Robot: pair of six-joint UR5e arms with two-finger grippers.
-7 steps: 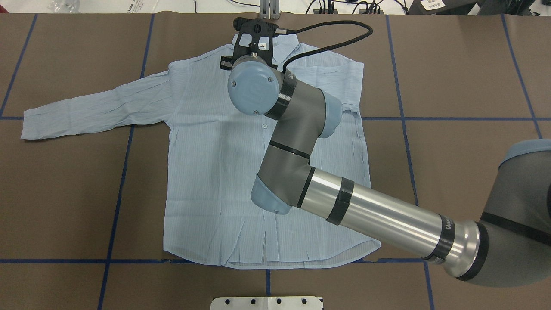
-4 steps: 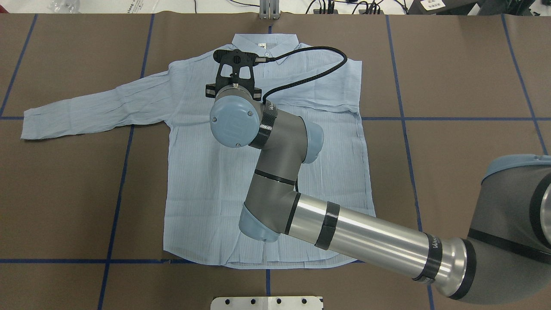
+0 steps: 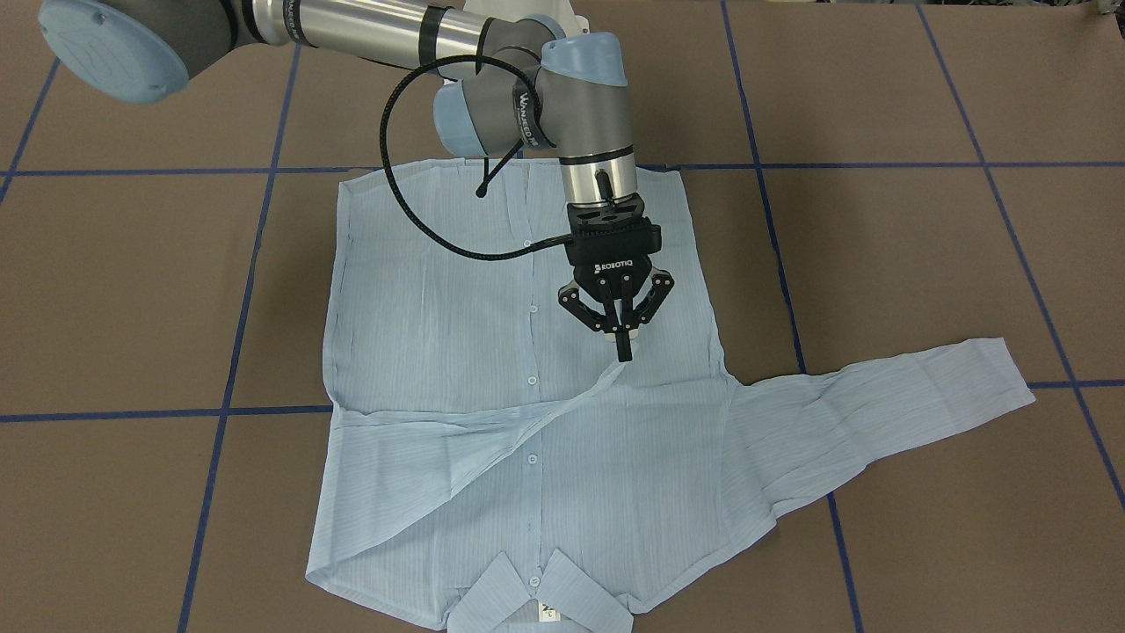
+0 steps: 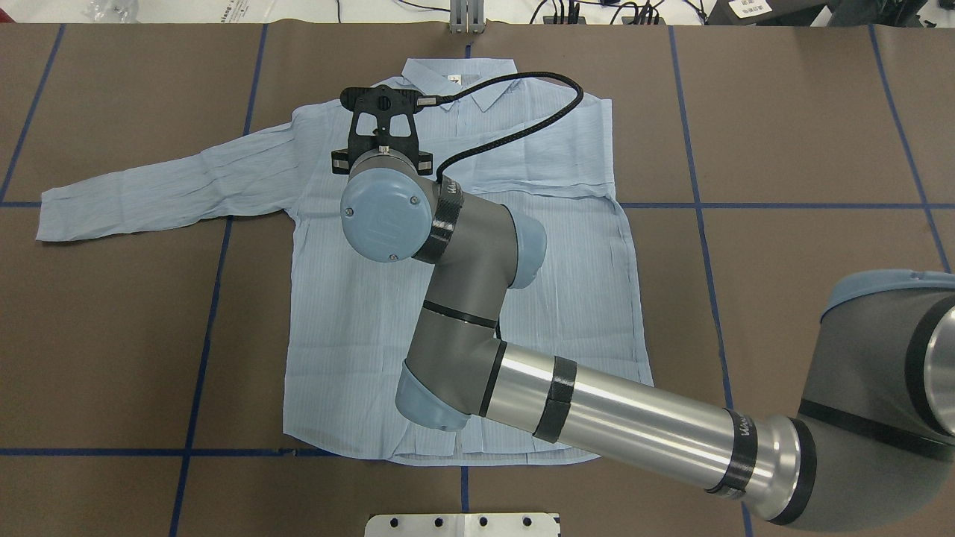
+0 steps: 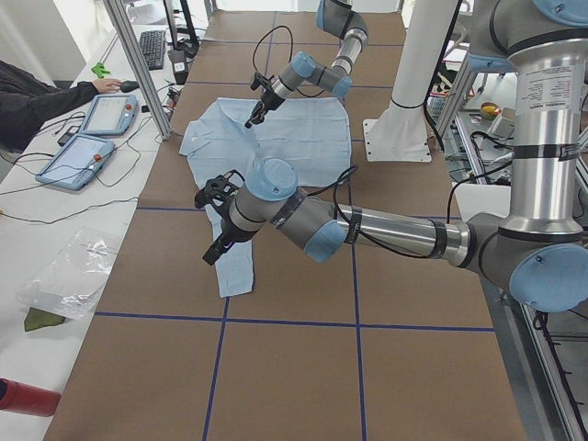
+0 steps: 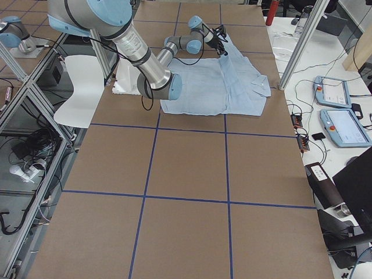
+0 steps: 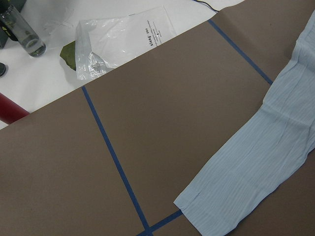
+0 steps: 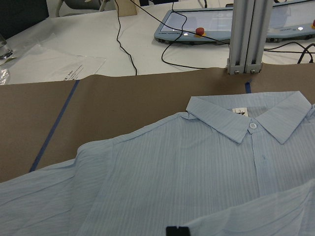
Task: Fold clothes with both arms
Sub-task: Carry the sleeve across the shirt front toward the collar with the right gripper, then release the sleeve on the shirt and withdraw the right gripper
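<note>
The shirt lies flat on the table, collar far. Only the front view shows the right gripper pinched on its folded-over sleeve; overhead the wrist hides that. The left gripper, seen only from the left end, is empty; whether it is open or closed cannot be judged.

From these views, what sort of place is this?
Probably a robotics lab: teach pendants beside the table, an aluminium post, and a tape grid marked across the surface.

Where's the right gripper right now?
In the front-facing view, the right gripper hangs over the middle of the shirt, just right of its buttons, pinching the folded-over sleeve.
</note>
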